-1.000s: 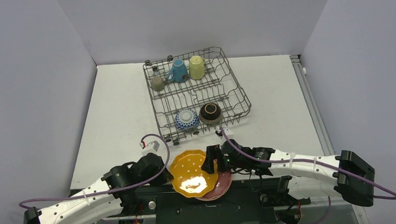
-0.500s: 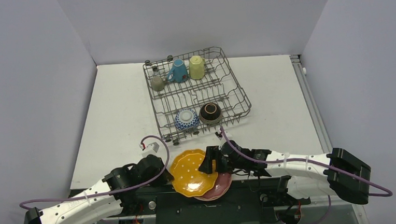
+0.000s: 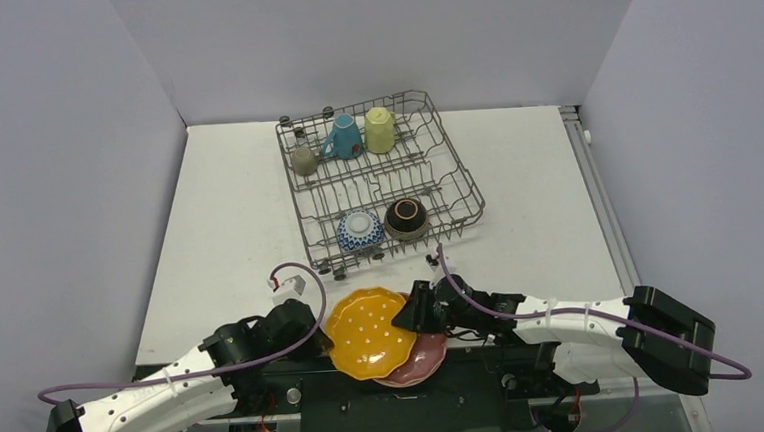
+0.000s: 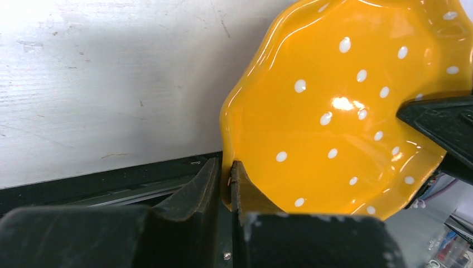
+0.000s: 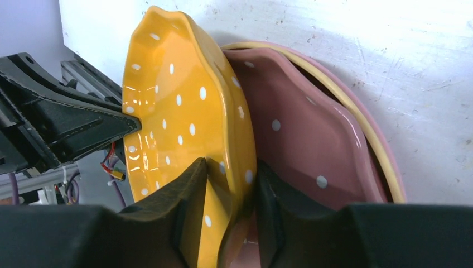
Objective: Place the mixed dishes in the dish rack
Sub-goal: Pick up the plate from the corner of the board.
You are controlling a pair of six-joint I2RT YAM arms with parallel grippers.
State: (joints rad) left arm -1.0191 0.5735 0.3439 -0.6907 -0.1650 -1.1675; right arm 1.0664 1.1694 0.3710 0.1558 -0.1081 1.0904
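- Left end effector clenches the orange plate by its rim at lower centre, tilting it up off the stack.
- Right end effector grasps the opposite rim, probably to take it over.
- Three stacked plates wait on the surface.
- Dish rack, upper centre, holds three mugs and two bowls.

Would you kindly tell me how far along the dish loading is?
Done: grey mug, blue mug, yellow mug, patterned bowl and brown bowl in the dish rack. In hand: orange plate, pinched by left fingers and right fingers. Left: it and the plates beneath.
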